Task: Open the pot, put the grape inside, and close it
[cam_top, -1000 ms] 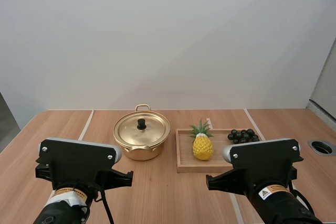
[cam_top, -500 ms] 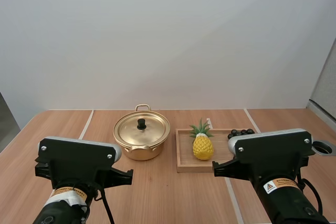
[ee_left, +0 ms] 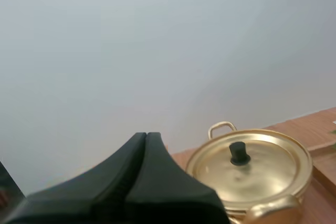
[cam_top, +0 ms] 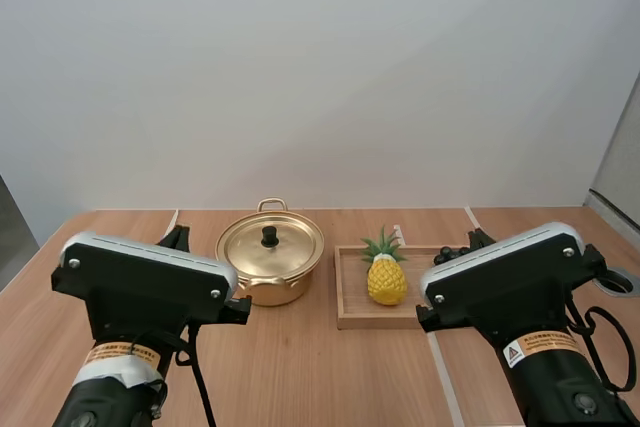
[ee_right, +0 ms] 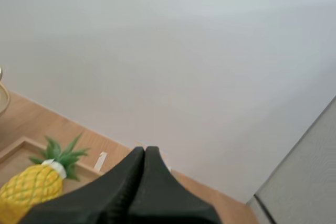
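The gold pot [cam_top: 270, 265] stands at the middle back of the table, its lid with a black knob [cam_top: 269, 236] on. To its right lies the wooden tray [cam_top: 352, 293]. A dark bunch of grapes [cam_top: 449, 252] peeks out at the tray's far right end, mostly hidden behind my right arm [cam_top: 510, 282]. In the left wrist view my left gripper [ee_left: 147, 137] is shut on nothing, short of the pot [ee_left: 252, 174] and to its left. My right gripper [ee_right: 145, 151] is also shut, its wedge raised beside the pineapple [ee_right: 30, 185].
A yellow toy pineapple [cam_top: 385, 280] lies in the tray between the pot and the grapes. A round hole [cam_top: 622, 277] sits in the table at the far right edge. Bare wood stretches in front of the pot and tray.
Both arms have lifted and tilted forward. The right arm has shifted right and now covers most of the grapes. Pot, lid and tray have not moved.
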You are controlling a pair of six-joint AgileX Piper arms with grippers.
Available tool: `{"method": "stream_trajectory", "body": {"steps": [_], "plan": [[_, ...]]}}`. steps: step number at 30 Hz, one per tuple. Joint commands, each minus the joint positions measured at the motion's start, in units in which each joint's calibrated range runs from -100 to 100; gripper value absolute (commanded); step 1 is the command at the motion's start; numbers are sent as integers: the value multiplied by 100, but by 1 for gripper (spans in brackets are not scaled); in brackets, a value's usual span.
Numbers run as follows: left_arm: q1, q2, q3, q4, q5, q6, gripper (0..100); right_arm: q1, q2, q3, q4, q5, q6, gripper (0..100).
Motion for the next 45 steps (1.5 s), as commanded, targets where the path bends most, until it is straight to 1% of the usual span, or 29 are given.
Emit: {"method": "stream_trajectory", "body": {"steps": [1, 2, 3, 4, 6, 8, 10, 11, 14, 16, 18, 19, 21, 23, 26, 27, 29, 32, 35, 36, 42, 45], "plan": [[-11, -38, 0, 50, -2000, 634, 0, 7, -38, -244, -102, -790, -67, 0], [-11, -38, 0, 50, -2686, 665, 0, 7, -38, -457, 60, -710, -56, 0], [-11, -38, 0, 50, -3022, 665, 0, 7, -38, -646, 204, -660, -56, 0], [-11, -38, 0, -10, -3296, 652, 0, 7, -38, -896, 516, -567, -56, 0], [-11, -38, -212, -426, -3325, 554, 0, 7, -38, -1358, 1135, -424, -56, 0], [-11, -38, -587, -1301, -2982, 551, 0, 7, -38, -1894, 1572, -216, -56, 0], [-11, -38, -980, -1992, -2492, 700, 0, 7, 1, -2456, 1716, 233, -56, 0], [-11, -38, -1226, -2199, -2125, 750, 0, 7, 61, -2752, 1730, 452, -56, 0], [-11, 42, -2085, -2323, -902, 772, 0, 7, 392, -3635, 1730, 1437, -56, 0], [-11, 259, -2629, -2323, -425, 772, 0, 7, 736, -4269, 1730, 2298, 71, 0], [-11, 540, -3177, -2323, -175, 772, 0, 7, 1198, -5061, 1631, 3247, 372, 0], [-9, 788, -3566, -2323, 37, 772, 0, 7, 1446, -5475, 1475, 3778, 658, 0], [-9, 1098, -4171, -2323, 430, 772, 0, 7, 1905, -6241, 953, 4726, 1372, 0], [-9, 1515, -4864, -2312, 1144, 701, 0, 7, 2434, -7114, 215, 5852, 2223, 0], [-9, 2125, -5816, -2283, 2451, 440, 0, 7, 3134, -8234, -533, 7316, 2791, 0], [-9, 2341, -6140, -2226, 2841, 276, 0, 7, 3317, -8523, -656, 7675, 2852, 0], [-9, 2740, -6679, -1976, 3421, -75, 0, 7, 3750, -9180, -678, 8467, 2854, 0], [-9, 3392, -7459, -1296, 4114, -671, 0, 7, 4345, -9932, -678, 9431, 2854, 0], [-9, 3999, -8110, -698, 5022, -1071, 0, 7, 4862, -10350, -708, 10326, 2845, 0], [-9, 4218, -8322, -627, 5383, -1104, 0, 7, 5030, -10397, -719, 10568, 2822, 0], [-9, 5369, -9347, -670, 7317, -1104, 0, 7, 5854, -10429, -804, 10568, 2823, 0], [-9, 5797, -9687, -750, 8142, -1104, 0, 7, 6057, -10326, -936, 10568, 2823, 0]]}}
